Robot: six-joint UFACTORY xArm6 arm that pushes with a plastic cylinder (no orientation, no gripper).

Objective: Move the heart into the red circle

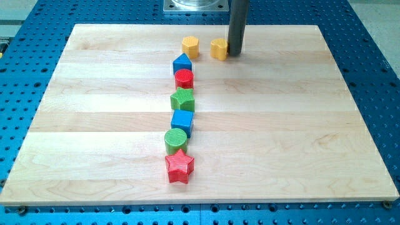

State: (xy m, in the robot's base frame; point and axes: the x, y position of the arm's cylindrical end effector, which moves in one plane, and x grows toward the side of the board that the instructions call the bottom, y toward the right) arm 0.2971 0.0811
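Observation:
A yellow heart block (219, 48) lies near the view's top, right of a yellow hexagon block (190, 46). My tip (235, 54) rests on the board right beside the heart, touching or almost touching its right side. The red circle block (184, 79) sits lower and to the left of the heart, second in a column of blocks.
The column runs down the board's middle: blue triangle block (182, 63), red circle, green star (182, 99), blue cube (182, 120), green circle (175, 140), red star (179, 165). The wooden board (300, 125) lies on a blue perforated table (375, 75).

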